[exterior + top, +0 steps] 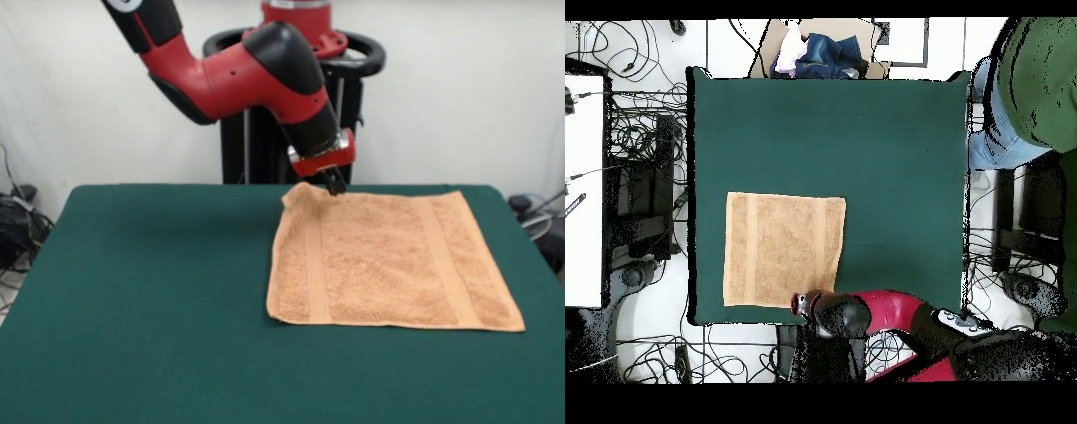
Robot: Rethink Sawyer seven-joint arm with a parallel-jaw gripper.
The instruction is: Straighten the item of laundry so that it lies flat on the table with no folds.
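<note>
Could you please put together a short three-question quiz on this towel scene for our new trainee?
1. True or false: the towel lies mostly spread out on the table.
2. In the front view, which corner of the towel is raised off the table: A) far left, B) near right, C) near left?
3. Fill in: the gripper is at the towel's ____ edge in the front view.

Key: 1 true; 2 A, the corner beside the gripper is lifted and puckered; 3 far. Whether the gripper actually grips the cloth cannot be told from these views.
</note>
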